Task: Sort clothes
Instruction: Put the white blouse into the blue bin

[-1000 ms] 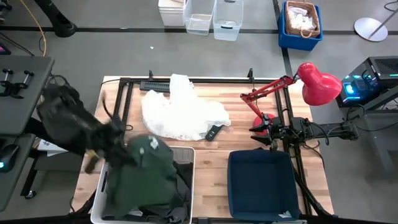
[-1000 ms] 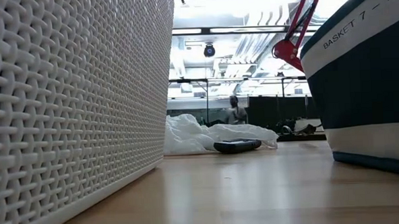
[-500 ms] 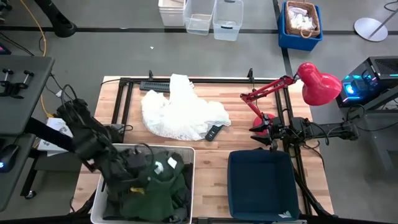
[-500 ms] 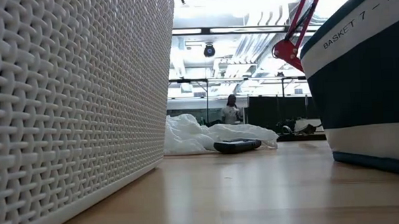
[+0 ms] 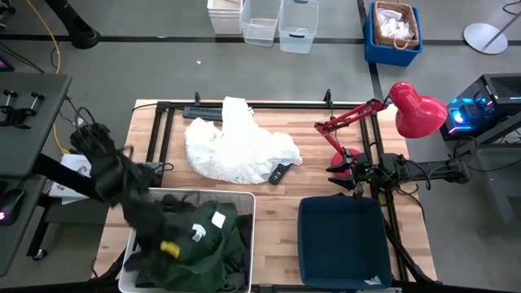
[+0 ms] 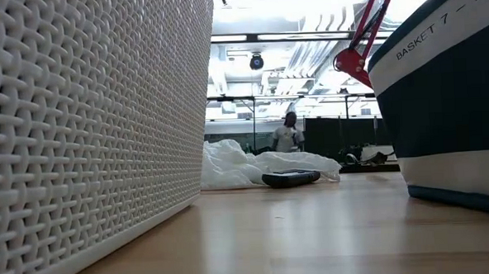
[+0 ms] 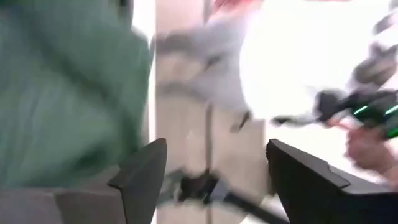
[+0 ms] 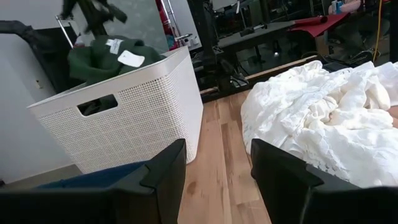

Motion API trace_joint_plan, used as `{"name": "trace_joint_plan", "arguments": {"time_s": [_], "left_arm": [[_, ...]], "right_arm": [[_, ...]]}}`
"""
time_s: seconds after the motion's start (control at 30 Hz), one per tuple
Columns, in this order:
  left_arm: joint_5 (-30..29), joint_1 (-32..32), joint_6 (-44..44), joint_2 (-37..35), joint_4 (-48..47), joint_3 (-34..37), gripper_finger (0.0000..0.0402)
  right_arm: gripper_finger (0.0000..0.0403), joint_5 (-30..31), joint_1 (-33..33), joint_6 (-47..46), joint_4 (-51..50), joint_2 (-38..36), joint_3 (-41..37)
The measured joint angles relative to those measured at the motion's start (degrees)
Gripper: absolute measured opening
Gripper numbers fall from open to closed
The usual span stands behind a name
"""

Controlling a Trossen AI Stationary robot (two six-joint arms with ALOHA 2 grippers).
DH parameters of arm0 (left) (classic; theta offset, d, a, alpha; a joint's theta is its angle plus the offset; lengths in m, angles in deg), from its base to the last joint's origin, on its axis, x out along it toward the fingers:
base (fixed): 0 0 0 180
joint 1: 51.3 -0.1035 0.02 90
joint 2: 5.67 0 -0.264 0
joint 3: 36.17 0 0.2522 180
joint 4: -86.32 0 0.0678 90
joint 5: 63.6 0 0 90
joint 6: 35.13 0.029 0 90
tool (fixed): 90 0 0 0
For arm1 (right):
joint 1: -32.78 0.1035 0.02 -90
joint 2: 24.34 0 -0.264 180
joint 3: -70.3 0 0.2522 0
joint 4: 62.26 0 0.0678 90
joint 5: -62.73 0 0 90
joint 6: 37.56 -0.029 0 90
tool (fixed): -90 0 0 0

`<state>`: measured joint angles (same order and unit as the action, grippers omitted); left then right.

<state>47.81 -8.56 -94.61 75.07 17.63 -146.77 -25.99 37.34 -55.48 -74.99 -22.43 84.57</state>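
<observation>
- Lying now in the white basket [image 5: 242, 199], dark green garment [image 5: 213, 238], label up, no longer lifted above the rim.
- Released beside it, left gripper [image 5: 168, 248], fingers spread, empty.
- Beyond the basket, white clothes [image 5: 242, 149] unsorted; right gripper [image 8: 217, 168] parted, idle.

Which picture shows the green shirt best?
The high view: the green shirt lies in the white basket, label up. The right wrist view shows only its top over the rim, the left wrist view a green blur, and the low view none of it.
</observation>
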Motion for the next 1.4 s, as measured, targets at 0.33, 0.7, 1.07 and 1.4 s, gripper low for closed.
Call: {"name": "trace_joint_plan", "arguments": {"time_s": [0.33,0.7,1.07,1.4], "left_arm": [[-24.56,-24.32,16.04,-3.63,16.53,-0.15,0.0267],[-30.47,-57.53,21.98,11.32,-8.13,0.09,0.0267],[-30.75,-58.11,26.40,28.45,-18.83,4.02,0.0267],[-35.34,-57.13,19.89,32.01,-0.07,17.39,0.0267]], "right_arm": [[0.0179,0.00,0.00,0.00,0.01,0.00,-0.01],[0.0179,0.00,0.00,0.00,0.00,-0.02,-0.01],[0.0179,0.00,0.00,0.00,0.00,-0.02,0.00],[0.0179,0.00,0.00,0.00,0.00,0.00,0.00]]}}
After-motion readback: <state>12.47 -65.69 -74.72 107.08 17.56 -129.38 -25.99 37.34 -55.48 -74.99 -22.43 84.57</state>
